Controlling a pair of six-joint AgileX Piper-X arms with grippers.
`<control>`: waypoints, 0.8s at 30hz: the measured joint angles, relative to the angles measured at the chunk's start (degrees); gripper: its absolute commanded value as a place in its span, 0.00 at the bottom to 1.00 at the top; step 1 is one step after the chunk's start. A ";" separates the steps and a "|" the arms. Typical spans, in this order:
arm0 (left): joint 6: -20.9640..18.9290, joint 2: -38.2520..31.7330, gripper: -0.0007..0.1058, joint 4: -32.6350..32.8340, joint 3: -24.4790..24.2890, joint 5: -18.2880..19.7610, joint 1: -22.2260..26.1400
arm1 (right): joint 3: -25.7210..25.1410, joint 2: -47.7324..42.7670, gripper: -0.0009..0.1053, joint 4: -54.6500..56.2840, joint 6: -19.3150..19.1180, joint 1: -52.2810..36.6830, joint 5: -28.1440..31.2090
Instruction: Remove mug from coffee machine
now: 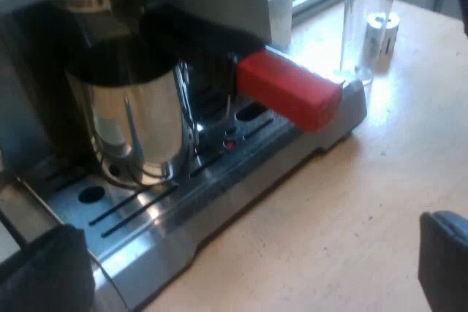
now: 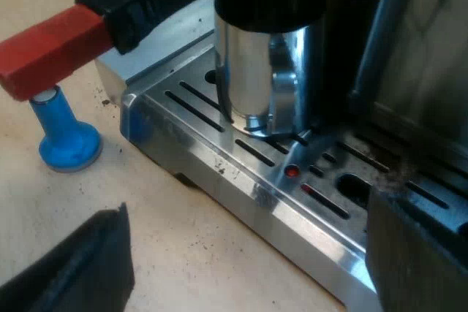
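A shiny metal mug [image 1: 131, 122] stands upright on the espresso machine's slotted drip tray [image 1: 219, 188], under the machine's front. Beside it the holder's handle juts out over the tray, ending in a red block [image 1: 289, 91]. My left gripper [image 1: 245, 275] is open, its fingers [image 1: 44, 268] wide apart in front of the tray and short of the mug. From the other side, the mug [image 2: 267, 56] stands on the tray [image 2: 241, 173] with the red end [image 2: 51, 49] beyond it. My right gripper [image 2: 248, 268] is open too, a short way from the mug, holding nothing.
A tall measuring glass [image 1: 365, 27] stands on the wooden table past the tray's end, with a small pale cylinder [image 1: 385, 31] behind it. A blue tamper [image 2: 66, 133] stands on the table under the red handle end. Coffee grounds speckle the table near the tray.
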 measured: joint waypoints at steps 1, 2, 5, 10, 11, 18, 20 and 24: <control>-0.03 0.00 0.86 0.00 0.51 0.00 0.00 | 0.65 1.00 0.66 -1.90 0.01 0.55 0.71; -0.03 0.00 0.86 0.00 1.01 0.00 0.00 | 1.40 2.66 0.66 -5.24 0.60 1.03 1.46; -0.03 0.07 0.86 -1.01 1.81 0.00 0.00 | 2.60 6.21 0.66 -10.99 0.76 1.14 1.88; -0.03 0.07 0.86 -1.19 1.92 0.00 0.00 | 2.84 12.74 0.66 -19.18 2.13 1.14 2.41; -0.03 0.07 0.86 -1.30 1.92 0.00 0.00 | 2.84 14.29 0.66 -21.53 2.16 1.14 2.66; -0.03 0.07 0.86 -1.27 1.92 0.00 0.00 | 2.84 23.88 0.66 -33.74 2.15 1.14 5.24; -0.03 0.07 0.86 -1.27 1.92 0.00 0.00 | 2.84 27.53 0.66 -38.37 2.26 1.14 6.30; -0.03 0.07 0.86 -1.27 1.92 0.00 0.00 | 2.84 31.65 0.66 -44.76 2.32 1.14 8.03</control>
